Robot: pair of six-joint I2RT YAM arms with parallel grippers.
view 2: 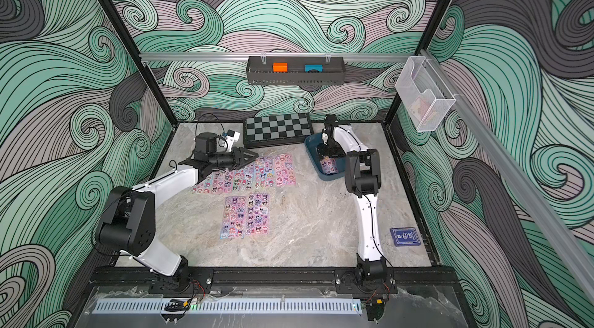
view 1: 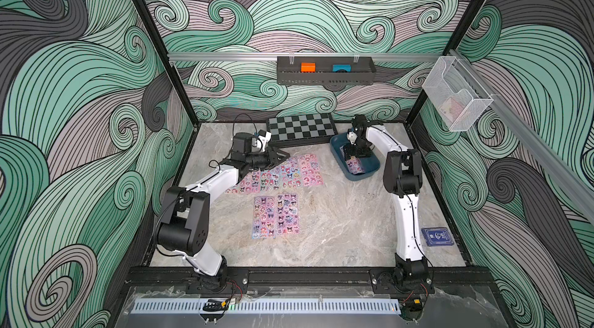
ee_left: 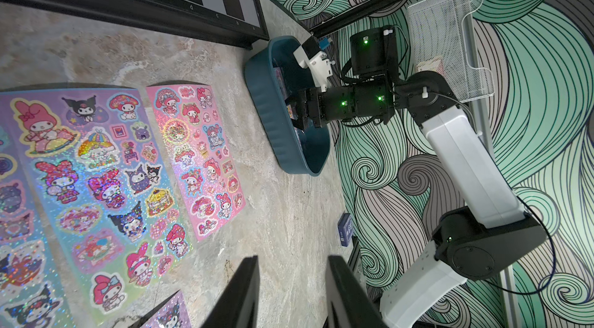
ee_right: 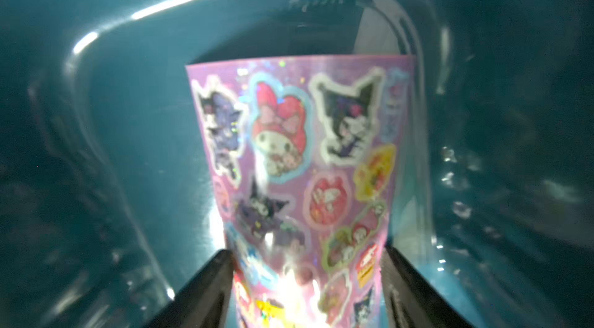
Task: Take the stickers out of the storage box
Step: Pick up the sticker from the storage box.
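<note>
Your right gripper (ee_right: 305, 281) is down inside the box (ee_right: 96, 111). Its jaws are partly spread with one sheet (ee_right: 299, 149) bowed between them, its long edges against their inner faces; whether they truly bite you cannot tell. Other stickers (view 1: 279, 175) lie flat on the counter (view 1: 337, 223) near the box, and your left gripper (ee_left: 292, 260) hovers by them, jaws apart and empty. You are at the grasp, by the look of it. Next you need a firm pinch, then a lift that clears the rim without creasing the sheet, and a spot beside the rest.

Stickers (view 1: 276, 178) on table (view 1: 337, 223) left of storage box (view 1: 360, 177), one sheet (view 1: 354, 165) inside; chessboard (view 1: 300, 127) behind
</note>
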